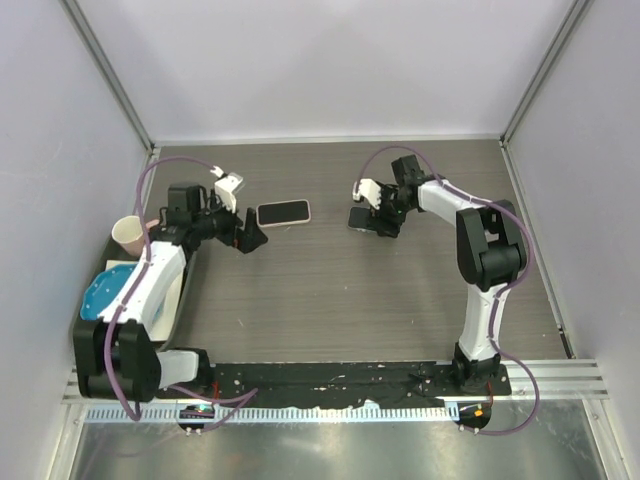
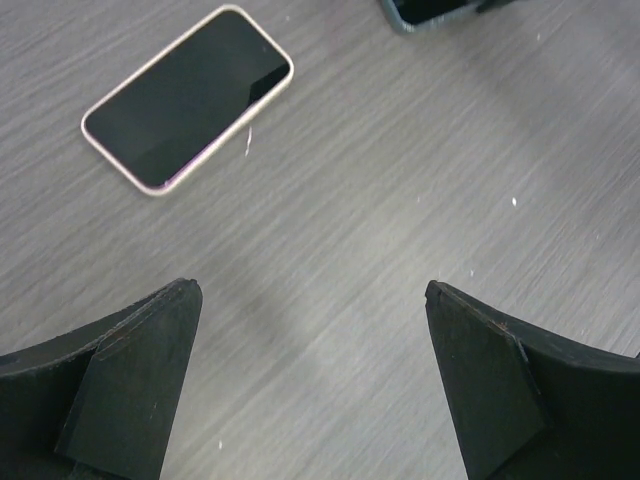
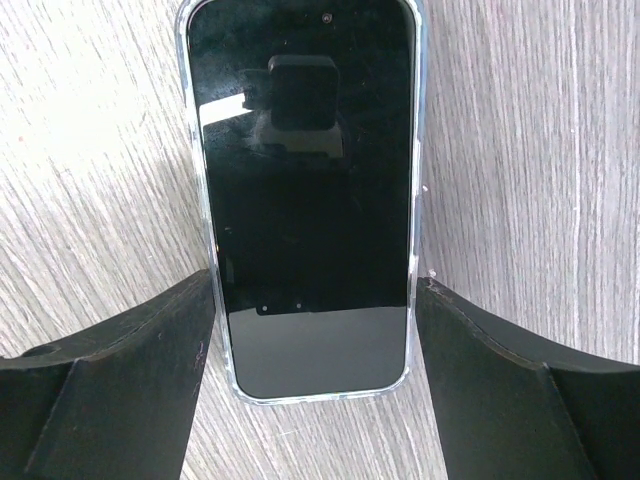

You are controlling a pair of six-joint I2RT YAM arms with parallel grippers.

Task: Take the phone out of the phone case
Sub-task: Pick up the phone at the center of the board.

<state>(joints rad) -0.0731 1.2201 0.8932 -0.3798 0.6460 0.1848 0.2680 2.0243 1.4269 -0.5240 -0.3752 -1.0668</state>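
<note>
Step in hand: securing the cased phone before separation. The left claw point(image 2: 312, 288) is spread wide and holds nothing, hovering over bare tabletop point(image 2: 400, 180). A second phone point(image 2: 188, 98), pale-rimmed, lies at its 2 o'clock.

The right claw point(image 3: 315, 288) straddles the near end of the phone point(image 3: 305, 200), at 1 o'clock from the tabletop's centre. Its fingers press on the long sides of the clear phone case point(image 3: 416, 150) — a pinch, by the look of it.

Next, I judge: the left claw moves toward 2 o'clock and lowers onto the pale-rimmed phone.

Grey wood-grain surface — plain white walls point(image 1: 320, 60) at 12 o'clock.
</note>
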